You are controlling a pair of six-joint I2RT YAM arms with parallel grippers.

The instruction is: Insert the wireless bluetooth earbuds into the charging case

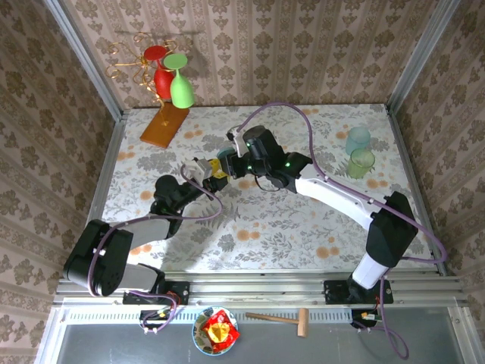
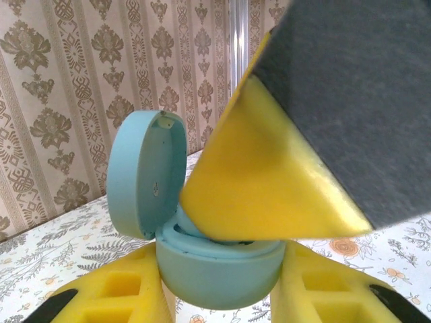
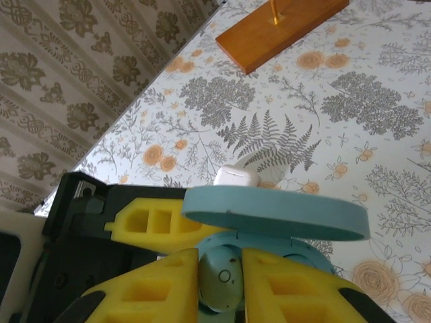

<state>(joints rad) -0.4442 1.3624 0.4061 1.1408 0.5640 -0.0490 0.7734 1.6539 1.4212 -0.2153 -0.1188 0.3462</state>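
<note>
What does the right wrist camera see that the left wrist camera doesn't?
Right wrist, not left wrist: a light-blue earbud pinched between the right tool's yellow fingers, a small white piece lying behind the case, and a wooden base.
Left wrist, not right wrist: the dark back of a right tool finger, and the case's rounded belly seated between the left tool's fingers.
Both: the blue charging case with its lid open, both tools' yellow fingers, the flowery table and the patterned wall.
</note>
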